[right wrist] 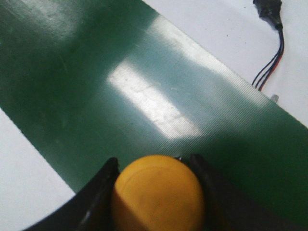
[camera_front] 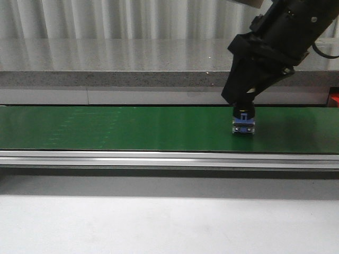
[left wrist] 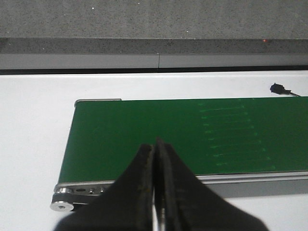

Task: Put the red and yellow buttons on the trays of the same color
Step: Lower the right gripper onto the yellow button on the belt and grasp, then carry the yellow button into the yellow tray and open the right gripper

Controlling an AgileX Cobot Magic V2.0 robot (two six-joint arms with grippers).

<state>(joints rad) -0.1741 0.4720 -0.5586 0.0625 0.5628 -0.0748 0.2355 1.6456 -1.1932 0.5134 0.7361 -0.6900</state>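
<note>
Yellow button [right wrist: 158, 195] | we are pinching it in right gripper [right wrist: 154, 192] on green belt [right wrist: 96, 96] | rigid, light, slick dome; hold its sides | left gripper [left wrist: 156, 192] pressed together, empty

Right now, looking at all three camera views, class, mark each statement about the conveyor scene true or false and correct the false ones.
1. The right hand grips a round yellow button. True.
2. The left hand is wide open. False: its fingers are pressed together, holding nothing.
3. The flat green conveyor belt carries a red button. False: no red button shows in any view.
4. The right hand is down at the belt. True.
5. A yellow tray sits on the belt. False: no tray is visible.
</note>
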